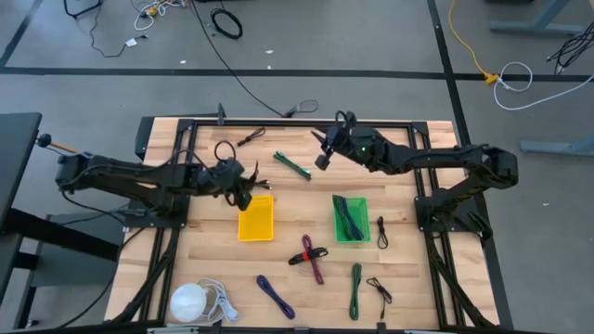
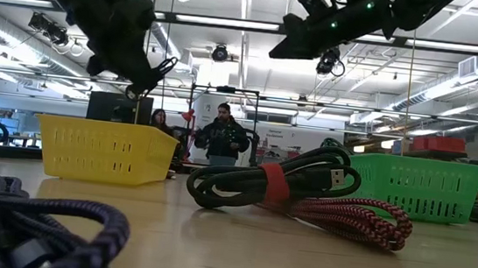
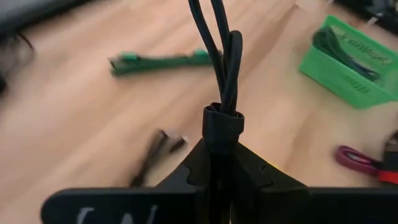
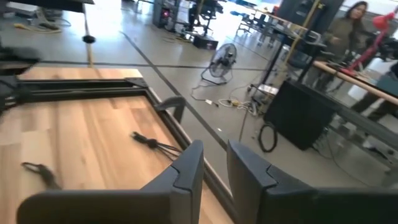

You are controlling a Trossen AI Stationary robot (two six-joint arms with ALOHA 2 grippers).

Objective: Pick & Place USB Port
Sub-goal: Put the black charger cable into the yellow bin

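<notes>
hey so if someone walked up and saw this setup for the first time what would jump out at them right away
Probably the two bright baskets mid-table: a yellow basket and a green basket with cables in it. Next, the left gripper, shut on a black cable just above the yellow basket's far edge, while the right gripper hangs over the table's far side with nothing in it. Coiled cables lie scattered on the wooden table.

Left pincer (image 1: 243,193) above yellow basket (image 1: 256,219)

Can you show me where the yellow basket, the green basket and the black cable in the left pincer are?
yellow basket (image 1: 256,219): high view, its bare floor.
green basket (image 1: 351,237): high view, its near rim.
black cable (image 3: 222,118): left wrist view, its bundled end, clamped in the left pincer (image 3: 222,163).
</notes>
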